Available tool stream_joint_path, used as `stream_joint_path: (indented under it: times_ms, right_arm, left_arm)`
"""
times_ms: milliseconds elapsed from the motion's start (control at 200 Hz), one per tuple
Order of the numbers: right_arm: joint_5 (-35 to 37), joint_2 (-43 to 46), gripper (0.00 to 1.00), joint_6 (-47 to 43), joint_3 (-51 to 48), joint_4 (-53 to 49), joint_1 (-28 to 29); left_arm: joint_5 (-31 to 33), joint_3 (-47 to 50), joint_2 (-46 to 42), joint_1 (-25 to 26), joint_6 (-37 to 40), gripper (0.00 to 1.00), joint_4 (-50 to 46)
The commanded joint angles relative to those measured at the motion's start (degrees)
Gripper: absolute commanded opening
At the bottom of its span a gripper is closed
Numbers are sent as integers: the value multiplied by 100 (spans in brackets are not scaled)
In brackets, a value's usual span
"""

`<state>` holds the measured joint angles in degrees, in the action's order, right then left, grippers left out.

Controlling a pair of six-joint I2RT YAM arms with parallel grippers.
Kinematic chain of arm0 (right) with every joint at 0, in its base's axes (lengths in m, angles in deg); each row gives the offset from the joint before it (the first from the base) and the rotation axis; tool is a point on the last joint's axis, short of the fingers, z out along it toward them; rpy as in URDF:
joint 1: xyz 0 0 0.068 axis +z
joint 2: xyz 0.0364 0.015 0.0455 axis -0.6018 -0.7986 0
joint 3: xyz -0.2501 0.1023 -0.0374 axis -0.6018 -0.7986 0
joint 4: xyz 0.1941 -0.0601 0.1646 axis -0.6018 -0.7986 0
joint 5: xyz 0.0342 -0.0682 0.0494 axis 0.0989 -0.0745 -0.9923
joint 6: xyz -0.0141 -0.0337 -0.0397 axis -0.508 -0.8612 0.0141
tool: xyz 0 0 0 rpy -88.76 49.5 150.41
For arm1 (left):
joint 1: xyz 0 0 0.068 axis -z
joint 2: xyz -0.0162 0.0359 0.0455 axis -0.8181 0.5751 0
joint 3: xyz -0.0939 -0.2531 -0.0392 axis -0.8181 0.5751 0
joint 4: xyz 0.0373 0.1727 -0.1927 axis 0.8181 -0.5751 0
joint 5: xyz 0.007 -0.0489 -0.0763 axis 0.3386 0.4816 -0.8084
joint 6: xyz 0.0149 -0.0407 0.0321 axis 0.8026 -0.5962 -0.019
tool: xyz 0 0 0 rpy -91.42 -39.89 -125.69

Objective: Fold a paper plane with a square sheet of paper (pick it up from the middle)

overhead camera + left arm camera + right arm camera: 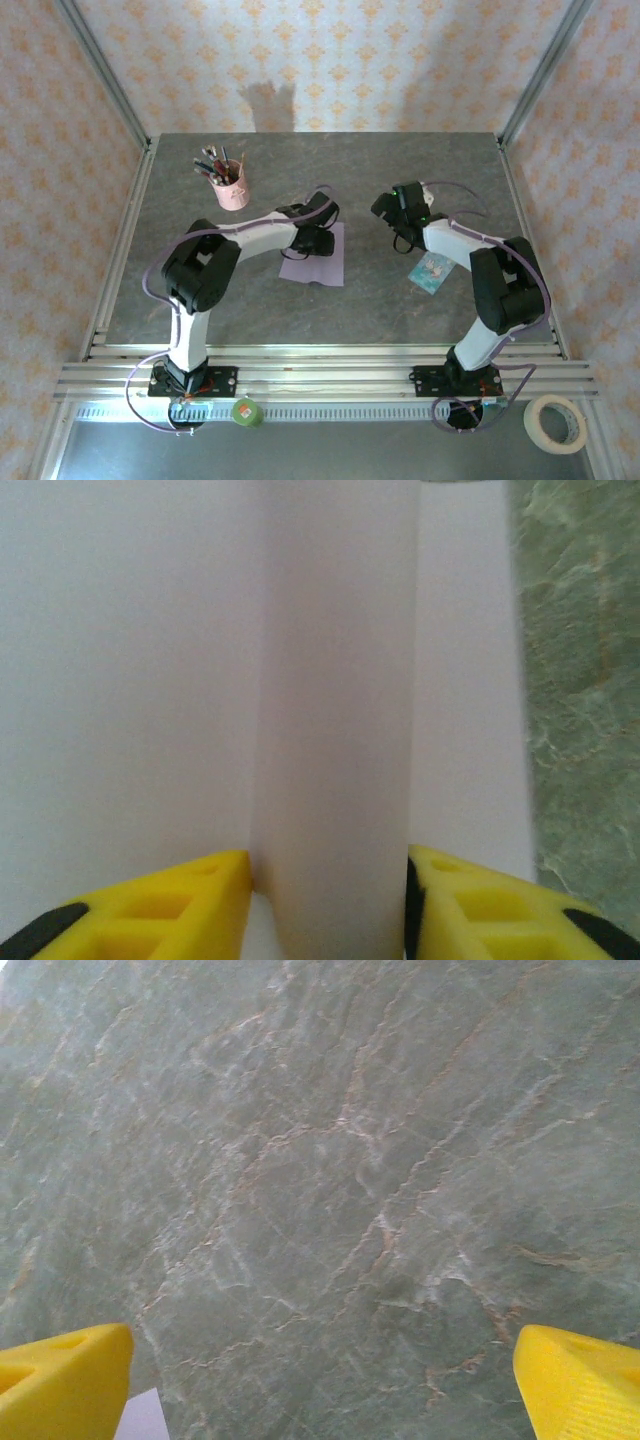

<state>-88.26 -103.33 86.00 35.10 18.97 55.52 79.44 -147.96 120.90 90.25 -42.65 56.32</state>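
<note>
Your left claw [330, 910] pinches a raised ridge in the middle of the square sheet of paper [130, 680]; the rest of the sheet lies on the worktop [400, 160] near its centre. Your right claw [320, 1385] stands wide open over bare worktop, well apart from the sheet. A teal-and-white packet [431, 270] lies under the right arm, and a pink pen cup [231, 190] stands at the far left.

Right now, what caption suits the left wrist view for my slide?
Left hand pinching the lilac paper sheet into a raised ridge.
</note>
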Motion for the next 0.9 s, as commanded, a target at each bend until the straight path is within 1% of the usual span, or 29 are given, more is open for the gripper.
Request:
stream_joint_path:
  times_ms: [0,90,185,215,325,380,415,541,706,836,896]
  right_arm:
    - [-429,314,95,-33,-265,638,-25]
    - [-813,445,95,-77,-429,1046,-25]
    - [-1088,561,94,-114,-594,1411,-30]
    - [-1163,596,94,-127,-625,1489,-24]
    - [-1547,667,93,-193,-775,1840,-25]
    - [-1742,675,93,-189,-844,1969,-24]
    - [-1835,667,92,-168,-880,2011,-24]
    - [-2074,616,90,-184,-926,1989,-29]
    - [-2463,529,85,-255,-940,1782,-25]
    - [-2774,418,72,-200,-984,1720,48]
    - [-2831,319,60,-234,-939,1609,165]
  left_arm:
    - [-610,288,-751,-165,-1,40,715]
    - [-1200,695,-1141,-336,-157,35,1360]
    - [-2111,1162,-1428,-540,-468,32,2292]
    - [-2380,1317,-1487,-596,-718,32,2616]
    - [-3413,1791,-1453,-796,-1396,31,3921]
    - [-3654,1861,-1323,-850,-1560,30,4213]
    - [-3624,1816,-1223,-859,-1481,29,4080]
    - [-3200,1573,-846,-863,-977,29,3248]
    - [-2459,1396,-542,-862,-627,28,2581]
    - [-2021,1347,-431,-863,-559,28,2327]
    - [-1880,1326,-388,-863,-555,28,2214]
